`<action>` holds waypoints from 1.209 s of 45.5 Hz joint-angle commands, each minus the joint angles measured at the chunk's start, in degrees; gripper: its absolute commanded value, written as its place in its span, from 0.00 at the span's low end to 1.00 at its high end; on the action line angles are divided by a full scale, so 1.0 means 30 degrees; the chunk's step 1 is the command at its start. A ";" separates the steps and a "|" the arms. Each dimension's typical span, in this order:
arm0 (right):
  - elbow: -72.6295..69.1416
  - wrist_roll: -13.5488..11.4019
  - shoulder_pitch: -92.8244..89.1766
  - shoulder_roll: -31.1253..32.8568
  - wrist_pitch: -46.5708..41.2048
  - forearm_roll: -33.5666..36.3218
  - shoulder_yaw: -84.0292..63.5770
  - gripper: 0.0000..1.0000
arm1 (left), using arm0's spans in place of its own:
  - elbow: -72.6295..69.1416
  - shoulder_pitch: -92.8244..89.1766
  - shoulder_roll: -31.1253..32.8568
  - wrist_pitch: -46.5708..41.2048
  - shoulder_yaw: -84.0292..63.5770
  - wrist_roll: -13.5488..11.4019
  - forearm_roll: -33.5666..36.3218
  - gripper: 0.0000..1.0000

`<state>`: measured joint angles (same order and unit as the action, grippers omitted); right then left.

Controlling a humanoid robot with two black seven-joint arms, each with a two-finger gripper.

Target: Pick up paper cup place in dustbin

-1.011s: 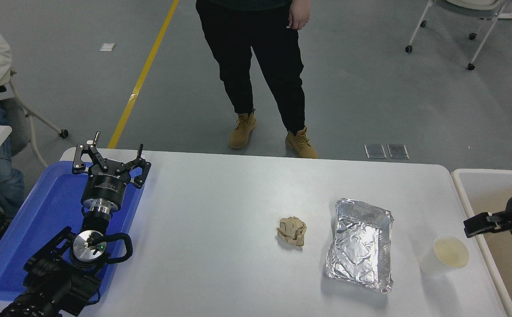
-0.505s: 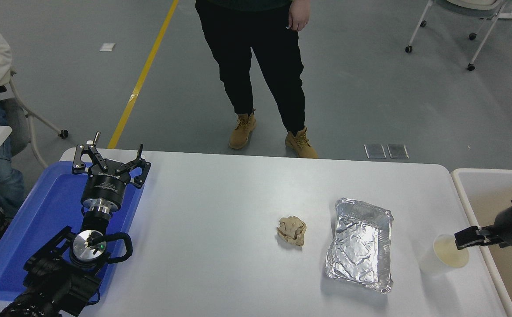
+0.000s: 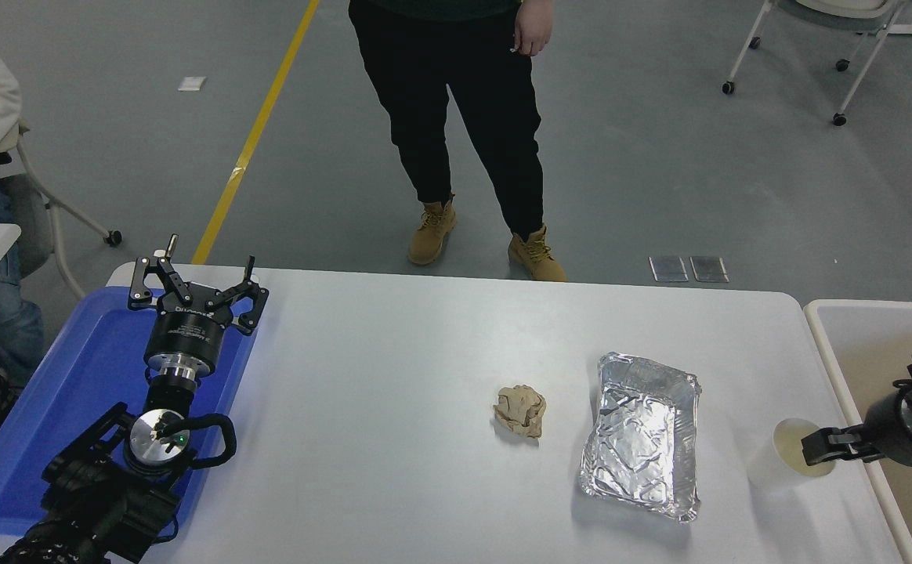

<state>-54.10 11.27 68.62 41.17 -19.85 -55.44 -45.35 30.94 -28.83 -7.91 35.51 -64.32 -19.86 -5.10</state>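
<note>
Head view: paper cup (image 3: pixel 787 456) is stood upright at the counter (image 3: pixel 393 376) right edge, beside the dustbin (image 3: pixel 855 329); right gripper (image 3: pixel 816 448) is positioned over its mouth, closure indeterminable.

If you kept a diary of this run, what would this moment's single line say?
phase: reaching | right gripper: over paper cup rim, grip unclear | cup: upright on table | dustbin: at table's right | left gripper: open, parked

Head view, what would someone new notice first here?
Probably the shiny foil tray right of the table's middle, with a crumpled paper ball to its left. Next, the right gripper over the paper cup near the dustbin, and the left gripper above the blue tray.
</note>
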 commanded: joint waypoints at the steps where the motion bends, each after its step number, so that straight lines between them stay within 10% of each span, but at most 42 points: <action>1: 0.0132 0.0053 -0.0256 -0.0188 0.0200 -0.0095 0.0028 0.00 | 0.0000 0.0000 0.0000 0.0000 -0.0004 0.0000 0.0001 1.00; 55: -0.3527 0.0053 0.9403 0.2361 -0.1528 0.0051 -0.5970 0.00 | 0.0000 0.0030 0.0000 0.0030 -0.0004 0.0000 0.0060 1.00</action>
<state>-59.46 11.44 80.87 46.14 -22.65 -55.48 -51.72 30.94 -28.79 -7.92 35.59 -64.35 -19.86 -4.99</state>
